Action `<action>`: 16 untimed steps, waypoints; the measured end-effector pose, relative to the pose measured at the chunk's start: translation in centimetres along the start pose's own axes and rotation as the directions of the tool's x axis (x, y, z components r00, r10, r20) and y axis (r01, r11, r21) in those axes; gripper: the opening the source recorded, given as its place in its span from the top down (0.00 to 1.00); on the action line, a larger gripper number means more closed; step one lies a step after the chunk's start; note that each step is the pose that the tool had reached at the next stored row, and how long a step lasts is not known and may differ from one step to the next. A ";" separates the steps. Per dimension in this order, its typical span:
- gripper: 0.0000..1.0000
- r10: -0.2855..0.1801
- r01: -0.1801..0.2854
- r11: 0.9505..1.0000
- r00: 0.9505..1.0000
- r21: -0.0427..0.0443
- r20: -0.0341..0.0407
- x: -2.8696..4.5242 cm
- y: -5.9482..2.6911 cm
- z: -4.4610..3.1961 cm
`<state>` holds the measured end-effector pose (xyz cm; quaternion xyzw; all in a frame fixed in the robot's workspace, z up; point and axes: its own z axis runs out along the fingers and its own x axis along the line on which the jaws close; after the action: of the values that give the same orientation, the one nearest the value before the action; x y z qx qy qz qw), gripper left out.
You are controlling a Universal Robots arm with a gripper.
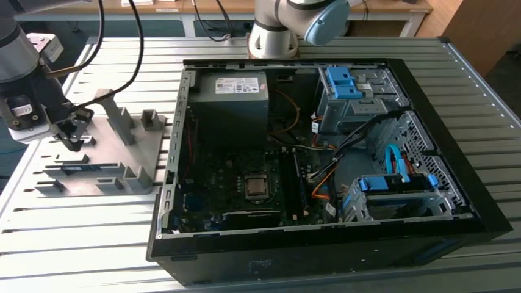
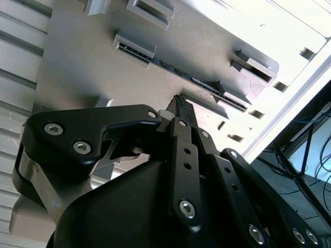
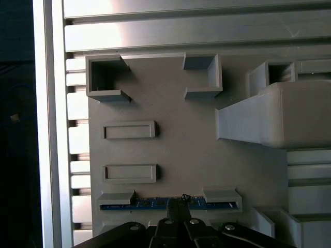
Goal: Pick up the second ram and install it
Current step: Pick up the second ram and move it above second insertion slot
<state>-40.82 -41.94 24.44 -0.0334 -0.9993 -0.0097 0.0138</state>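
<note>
Edgewise, second ram (image 3: 145, 205) lengthwise between blocks (image 3: 116, 198)

My feed shows a slatted metal bench (image 1: 82, 244) carrying an open black computer case (image 1: 326, 259) that lies on its side. Inside it I see a grey power supply (image 1: 232, 101), a processor socket (image 1: 257, 187), blue drive brackets (image 1: 342, 82) and loose cables (image 1: 358, 137). Just beside the case, toward the exterior view's left, sits a grey fixture plate (image 1: 110, 155) with upright blocks (image 1: 121, 119).
</note>
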 end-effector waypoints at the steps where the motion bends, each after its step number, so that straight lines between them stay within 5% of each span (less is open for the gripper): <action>1: 0.90 0.000 0.000 1.000 1.000 0.000 0.000 0.00 0.00 0.00; 9: 0.90 -0.053 0.053 0.999 0.999 0.001 -0.001 0.02 0.00 0.00; 16: 0.90 -0.130 0.130 0.992 0.992 0.003 -0.003 0.03 -0.01 0.00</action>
<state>-40.85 -41.94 24.44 0.0318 -0.9994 -0.0088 0.0144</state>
